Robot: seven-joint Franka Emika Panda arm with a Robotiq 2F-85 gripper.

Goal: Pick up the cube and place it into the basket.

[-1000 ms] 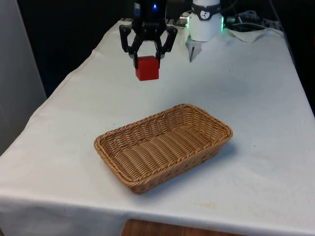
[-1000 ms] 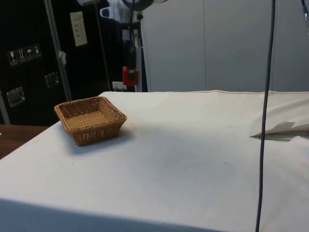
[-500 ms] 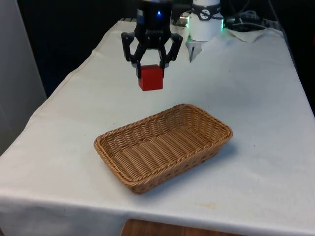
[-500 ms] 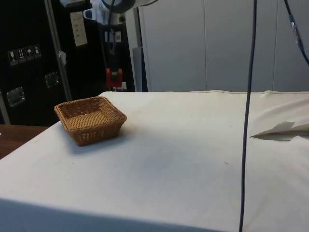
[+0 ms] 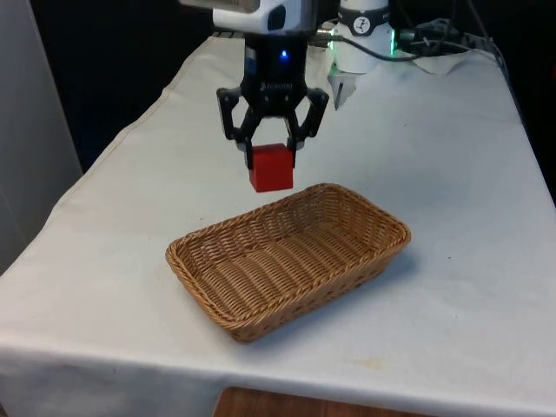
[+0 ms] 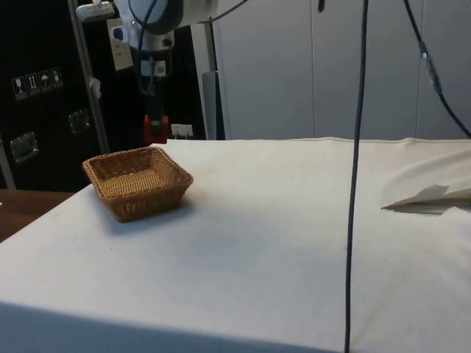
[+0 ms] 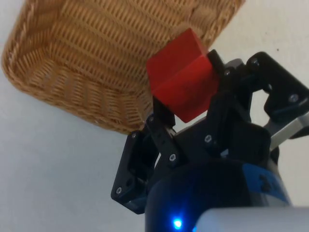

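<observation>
— Front view first: where was the cube (image 5: 271,167)?

— Red, clamped between the two fingers of the black claw (image 5: 271,153), held in the air off the white surface (image 5: 452,182). It hung just behind the far rim of the wicker basket (image 5: 382,228), toward the front view's right of that rim's middle.

— And the basket itself?

— Oblong, woven, tan, lying flat on the cloth with nothing inside (its bare weave showed across the bottom).

— Did the side view agree?

— It did. The cube (image 6: 154,129) sat low under the claw (image 6: 152,122), above the surface, just past the basket (image 6: 137,181) on its far side. A black cable (image 6: 355,176) hung down across that picture, well apart from both.

— The wrist view?

— The cube (image 7: 182,81) was tilted, one corner forward, pinched by the fingers (image 7: 161,116), with the basket's rim (image 7: 99,116) and woven floor beyond it
</observation>
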